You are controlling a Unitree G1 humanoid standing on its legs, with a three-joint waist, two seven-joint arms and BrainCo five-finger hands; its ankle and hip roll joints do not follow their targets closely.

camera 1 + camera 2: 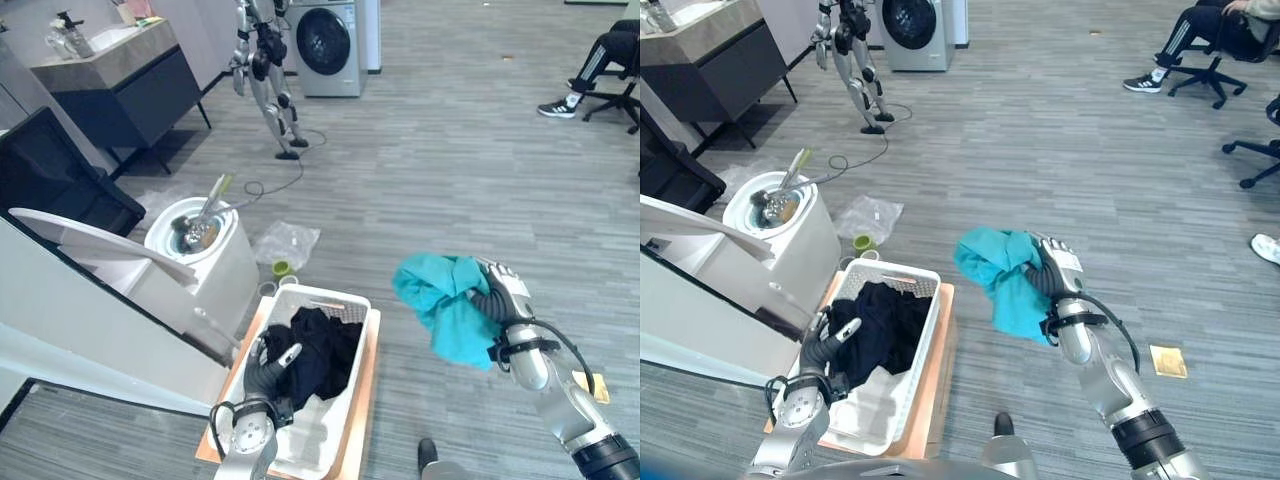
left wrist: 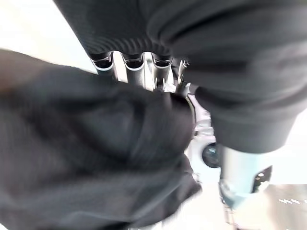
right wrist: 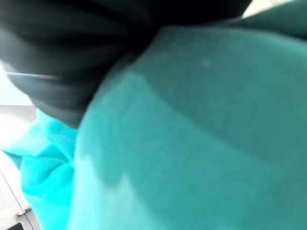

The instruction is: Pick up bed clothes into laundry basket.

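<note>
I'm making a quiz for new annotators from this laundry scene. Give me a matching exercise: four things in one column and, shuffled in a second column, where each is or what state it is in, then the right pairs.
Things:
1. teal cloth
2. black clothes
3. laundry basket
4. washing machine

Places or states:
A. far across the room, by the back wall
B. on a wooden stand beside the white partition
C. held up in the right hand, clear of the floor
D. piled in the basket, with the left hand on them

Pairs: 1-C, 2-D, 3-B, 4-A

Both head eyes look steeply down at the laundry basket [image 1: 352, 303] lower left of frame, while each wrist camera sits pressed against cloth.
</note>
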